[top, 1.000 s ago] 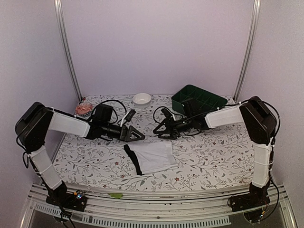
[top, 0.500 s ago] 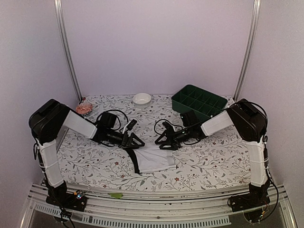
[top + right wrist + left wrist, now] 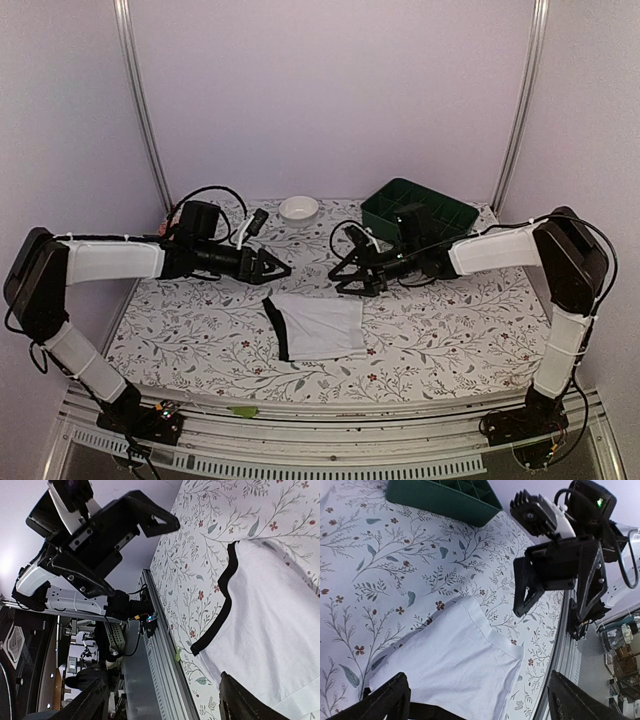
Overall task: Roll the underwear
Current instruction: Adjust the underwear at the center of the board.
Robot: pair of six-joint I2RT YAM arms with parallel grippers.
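Nearest the arm bases, on the flowered desk, lies one pair of underwear: white cloth spread flat as a rough rectangle, its black waistband running down the left edge. Just beyond it two sets of fingers hover above the desk, tips facing each other. The left fingers are spread wide and empty, and the right fingers are likewise apart, holding nothing. Farther back stand one green compartment tray and one small white bowl.
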